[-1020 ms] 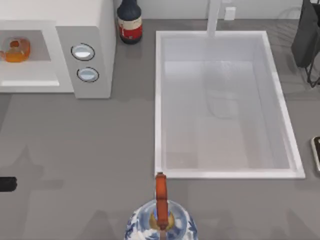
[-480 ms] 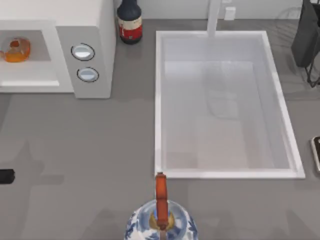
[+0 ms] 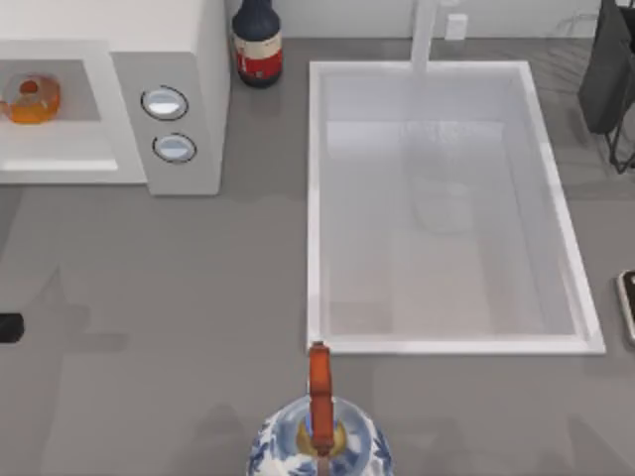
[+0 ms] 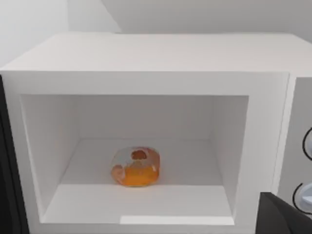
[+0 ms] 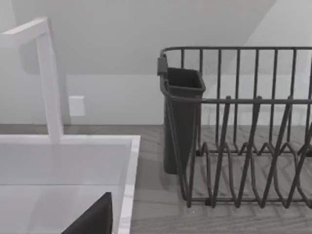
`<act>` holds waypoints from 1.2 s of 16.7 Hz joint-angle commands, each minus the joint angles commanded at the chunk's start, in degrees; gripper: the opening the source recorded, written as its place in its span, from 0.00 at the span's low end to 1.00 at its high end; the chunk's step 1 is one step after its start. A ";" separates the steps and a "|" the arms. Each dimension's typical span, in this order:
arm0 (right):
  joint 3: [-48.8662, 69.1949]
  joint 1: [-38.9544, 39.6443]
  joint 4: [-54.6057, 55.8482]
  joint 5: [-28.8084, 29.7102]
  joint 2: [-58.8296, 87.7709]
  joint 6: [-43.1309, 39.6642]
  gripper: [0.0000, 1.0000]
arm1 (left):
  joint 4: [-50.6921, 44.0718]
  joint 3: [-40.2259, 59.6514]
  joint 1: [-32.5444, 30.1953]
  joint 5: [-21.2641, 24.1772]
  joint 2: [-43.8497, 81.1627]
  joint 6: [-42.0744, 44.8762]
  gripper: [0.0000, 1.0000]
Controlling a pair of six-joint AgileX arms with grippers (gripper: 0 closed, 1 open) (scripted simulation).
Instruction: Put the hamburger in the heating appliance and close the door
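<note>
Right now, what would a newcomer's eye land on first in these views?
The small orange-yellow hamburger sitting alone on the floor of the large white microwave's open cavity, at the table's far left. Next, the blue-and-white patterned kettle with its red-orange handle at the near edge, just in front of the big white rectangular sink basin. A dark bottle with a red label stands between microwave and sink, at the back.

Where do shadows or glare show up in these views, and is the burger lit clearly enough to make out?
Top view: soft arm shadows on the grey counter, pale sheen in the sink. Left wrist view: microwave cavity shaded at the back, brighter at the front, hamburger plain, faint shading beneath. Right wrist view: broad wall shadows behind the dish rack.
</note>
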 joint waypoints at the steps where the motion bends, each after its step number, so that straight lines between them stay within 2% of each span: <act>1: 0.00 0.00 0.00 0.00 0.00 0.00 1.00 | -0.13 -0.25 -0.16 -0.01 -0.22 -0.01 0.00; 4: 0.00 0.00 0.00 0.00 0.00 0.00 1.00 | 1.28 -0.06 -1.82 -1.37 1.30 0.02 0.00; 11: 0.00 0.00 0.00 0.00 0.00 0.00 1.00 | 6.96 0.30 -8.91 -8.72 7.39 0.09 0.00; 16: 0.00 0.00 0.00 0.00 0.00 0.00 1.00 | 6.87 0.25 -8.65 -8.46 7.30 0.06 0.00; 20: 0.00 0.00 0.00 0.00 0.00 0.00 1.00 | 6.20 2.75 -4.69 -4.54 9.08 0.11 0.00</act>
